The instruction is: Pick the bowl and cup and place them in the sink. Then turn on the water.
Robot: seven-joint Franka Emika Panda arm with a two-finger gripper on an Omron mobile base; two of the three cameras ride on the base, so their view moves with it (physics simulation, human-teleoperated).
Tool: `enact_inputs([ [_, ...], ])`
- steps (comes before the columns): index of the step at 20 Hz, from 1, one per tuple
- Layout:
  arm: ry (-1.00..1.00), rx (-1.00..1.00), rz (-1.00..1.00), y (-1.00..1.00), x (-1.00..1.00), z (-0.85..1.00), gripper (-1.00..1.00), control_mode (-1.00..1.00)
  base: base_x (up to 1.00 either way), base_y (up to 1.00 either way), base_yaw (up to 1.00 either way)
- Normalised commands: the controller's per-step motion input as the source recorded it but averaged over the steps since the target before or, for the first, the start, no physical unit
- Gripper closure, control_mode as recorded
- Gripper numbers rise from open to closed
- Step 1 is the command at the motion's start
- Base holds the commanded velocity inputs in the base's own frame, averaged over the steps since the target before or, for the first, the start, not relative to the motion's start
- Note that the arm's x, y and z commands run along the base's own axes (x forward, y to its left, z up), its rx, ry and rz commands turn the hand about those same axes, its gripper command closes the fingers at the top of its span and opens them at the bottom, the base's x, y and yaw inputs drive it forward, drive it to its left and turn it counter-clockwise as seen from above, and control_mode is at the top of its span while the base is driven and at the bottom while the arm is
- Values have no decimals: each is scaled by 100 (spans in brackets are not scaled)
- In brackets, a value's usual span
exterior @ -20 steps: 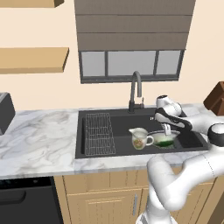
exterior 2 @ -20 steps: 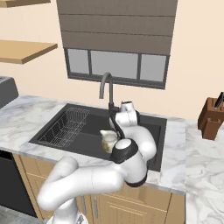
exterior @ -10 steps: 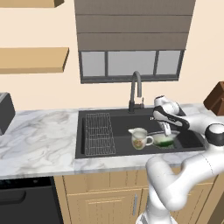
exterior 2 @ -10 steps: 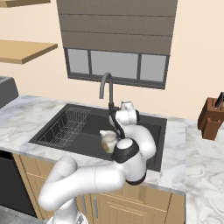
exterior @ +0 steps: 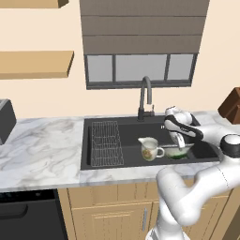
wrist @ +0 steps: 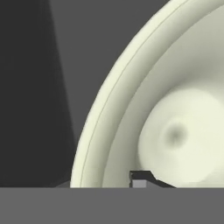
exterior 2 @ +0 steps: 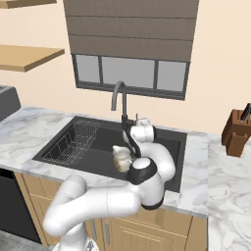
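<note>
Legible text, labels, brands, numbers, signs: none. Jug (exterior: 149, 149), bowl (wrist: 175, 127), sink (exterior: 108, 161), faucet (exterior: 145, 96), counter (exterior: 42, 150) and knife block (exterior 2: 236, 133) all carry no readable marking.

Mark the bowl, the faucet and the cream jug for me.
bowl (wrist: 175, 131), hand view, glossy inside.
faucet (exterior: 145, 96), left base view, gooseneck.
cream jug (exterior: 149, 149), left base view, its side.

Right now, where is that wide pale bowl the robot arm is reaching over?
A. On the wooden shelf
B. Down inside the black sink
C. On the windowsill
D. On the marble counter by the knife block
B: the bowl sits on the floor of the black sink, right of the cream jug, under the gripper.
</note>
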Motion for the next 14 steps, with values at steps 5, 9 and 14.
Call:
enact_inputs([
  [5,16,0,0,0,-23,-28,100,-100,0,0,0],
  [9,14,0,0,0,-11,-20,100,-100,0,0,0],
  [14,2,0,0,0,-9,-10,100,-100,0,0,0],
])
